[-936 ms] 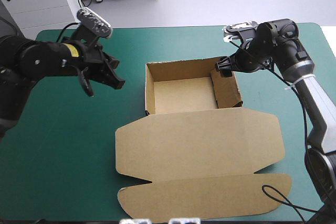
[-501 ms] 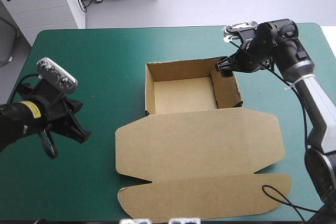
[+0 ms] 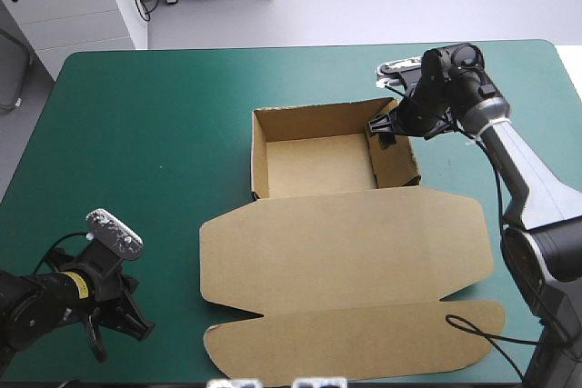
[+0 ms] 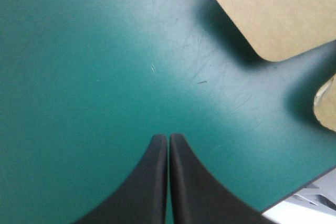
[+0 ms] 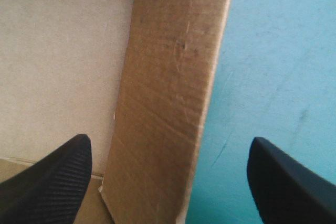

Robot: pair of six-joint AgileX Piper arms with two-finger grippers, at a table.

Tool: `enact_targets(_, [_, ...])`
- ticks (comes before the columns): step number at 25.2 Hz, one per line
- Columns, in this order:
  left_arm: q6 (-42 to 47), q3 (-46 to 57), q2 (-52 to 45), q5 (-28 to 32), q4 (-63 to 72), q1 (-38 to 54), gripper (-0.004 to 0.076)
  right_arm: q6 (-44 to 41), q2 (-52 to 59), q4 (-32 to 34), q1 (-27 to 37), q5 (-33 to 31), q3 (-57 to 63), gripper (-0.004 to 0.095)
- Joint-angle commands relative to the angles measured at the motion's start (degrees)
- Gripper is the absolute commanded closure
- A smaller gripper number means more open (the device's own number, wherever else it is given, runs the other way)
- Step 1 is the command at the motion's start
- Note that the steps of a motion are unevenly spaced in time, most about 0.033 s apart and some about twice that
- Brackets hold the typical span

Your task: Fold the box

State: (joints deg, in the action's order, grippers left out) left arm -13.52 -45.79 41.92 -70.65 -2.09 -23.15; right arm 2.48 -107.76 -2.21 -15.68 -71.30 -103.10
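The brown cardboard box [image 3: 314,165] sits toward the table's [image 3: 164,134] far edge as an open tray, its lid [image 3: 346,252] flat toward the near edge. The right black fin-fingered gripper [image 3: 386,124] stands wide astride its right wall [image 3: 397,159] (near the far corner); it should pinch squarely, I judge, lest the wall buckle. The left gripper [image 4: 168,145], closed and empty, hangs by the near left corner.

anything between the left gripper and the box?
Nothing. Only bare teal-green cover lies between the left gripper and the box. The left wrist view shows it best; the high view agrees.
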Motion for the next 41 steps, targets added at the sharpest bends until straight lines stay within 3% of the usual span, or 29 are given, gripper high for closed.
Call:
enact_targets(1, [0.8, 1.7, -1.1, 3.9, 0.0, -0.1, 0.0731, 0.0, -0.5, 0.4, -0.1, -0.2, -1.7, 0.0233])
enact_targets(4, [0.8, 2.2, -1.9, 5.3, 0.0, -0.1, 0.0731, 0.0, -2.9, 0.4, -0.1, -0.2, -1.7, 0.0407])
enact_targets(5, [0.8, 2.2, -1.9, 6.0, 0.0, -0.1, 0.0731, 0.0, -3.4, 0.4, -0.1, -0.2, -1.7, 0.0546])
enact_targets(9, [0.8, 2.2, -1.9, 6.9, 0.0, -0.1, 0.0731, 0.0, -3.8, 1.7, -0.1, 0.5, -1.7, 0.0931])
enact_targets(14, [0.8, 2.2, -1.9, 7.2, -0.3, -0.1, 0.0731, 0.0, -2.6, 12.1, 0.8, 0.1, -1.7, 0.0927])
enact_targets(16, [0.8, 2.2, -1.9, 7.7, -0.4, -0.1, 0.0731, 0.0, -1.4, 12.5, 2.9, 0.8, -1.7, 0.0927])
enact_targets(26, [0.8, 2.2, -1.9, 8.1, -0.4, -0.1, 0.0731, 0.1, 2.3, 11.4, 20.0, 0.0, -1.7, 0.0927])
enact_targets(31, [0.8, 2.2, -1.9, 8.1, 0.0, -0.1, 0.0731, 1.1, 2.8, 6.7, 30.3, 0.5, -1.7, 0.0927])
enact_targets(41, [0.8, 2.2, -1.9, 8.1, 0.3, -0.1, 0.0731, 1.6, 2.7, 4.2, 41.9, 1.8, -1.7, 0.0927])
